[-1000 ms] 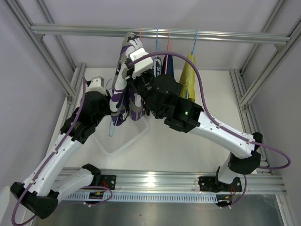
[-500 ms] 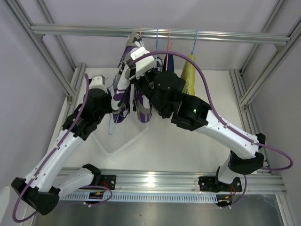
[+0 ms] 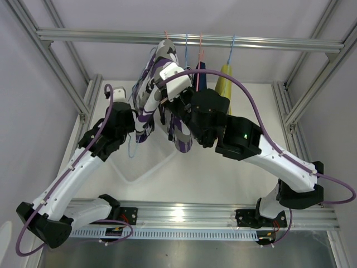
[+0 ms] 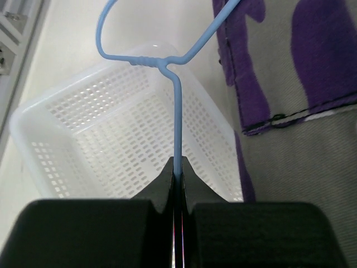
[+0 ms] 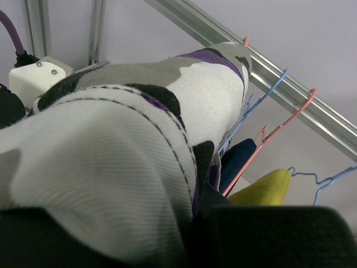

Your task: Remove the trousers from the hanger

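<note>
The right arm [image 3: 268,153] has swung rightward, dragging the purple patterned trousers [image 3: 183,139] away from the left arm [image 3: 83,162].

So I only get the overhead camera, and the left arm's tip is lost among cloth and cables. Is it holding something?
Observer: Yes. Its wrist camera shows the left end effector shut on the stem of a light blue wire hanger.
Operator: And the right one?
Observer: Its camera shows the right end effector shut on the patterned trousers, cloth bunched over one finger.
Operator: Anything below the hanger?
Observer: A white perforated basket; the part in view holds nothing.
</note>
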`<move>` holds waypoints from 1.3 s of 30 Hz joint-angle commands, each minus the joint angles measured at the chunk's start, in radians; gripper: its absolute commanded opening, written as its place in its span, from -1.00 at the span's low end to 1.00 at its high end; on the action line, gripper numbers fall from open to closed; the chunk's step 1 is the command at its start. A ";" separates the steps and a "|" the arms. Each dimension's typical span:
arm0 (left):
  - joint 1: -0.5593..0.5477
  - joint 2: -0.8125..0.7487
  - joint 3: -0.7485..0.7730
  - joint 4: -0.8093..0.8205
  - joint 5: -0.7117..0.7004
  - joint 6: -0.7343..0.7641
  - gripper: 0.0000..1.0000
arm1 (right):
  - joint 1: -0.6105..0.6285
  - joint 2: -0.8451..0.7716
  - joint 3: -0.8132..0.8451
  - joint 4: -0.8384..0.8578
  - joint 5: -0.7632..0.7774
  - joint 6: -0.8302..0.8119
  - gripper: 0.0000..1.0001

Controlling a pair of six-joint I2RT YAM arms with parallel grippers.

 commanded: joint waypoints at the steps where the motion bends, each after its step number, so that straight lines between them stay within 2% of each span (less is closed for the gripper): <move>1: -0.016 0.035 -0.011 -0.132 -0.197 0.054 -0.99 | 0.017 -0.179 0.091 0.303 0.073 -0.028 -1.00; 4: -0.059 0.069 -0.001 -0.169 -0.291 0.051 -0.99 | 0.025 -0.183 0.094 0.317 0.081 -0.048 -1.00; 9: -0.111 0.121 0.015 -0.232 -0.348 0.025 -0.99 | 0.026 -0.189 0.117 0.325 0.093 -0.083 -1.00; 15: -0.144 0.130 0.004 -0.250 -0.330 0.013 -0.99 | 0.029 -0.195 0.180 0.305 0.105 -0.102 -1.00; 26: -0.222 0.132 0.001 -0.286 -0.383 0.013 -0.99 | 0.031 -0.248 0.182 0.328 0.148 -0.163 -1.00; 31: -0.231 0.042 -0.005 -0.244 -0.325 0.031 -0.99 | 0.031 -0.283 0.120 0.352 0.177 -0.178 -1.00; 33: -0.231 -0.013 -0.042 -0.154 -0.247 0.078 -0.99 | 0.029 -0.310 0.065 0.372 0.184 -0.175 -1.00; 39: -0.229 -0.184 -0.076 -0.051 -0.140 0.117 -0.99 | 0.025 -0.392 -0.067 0.412 0.213 -0.146 -1.00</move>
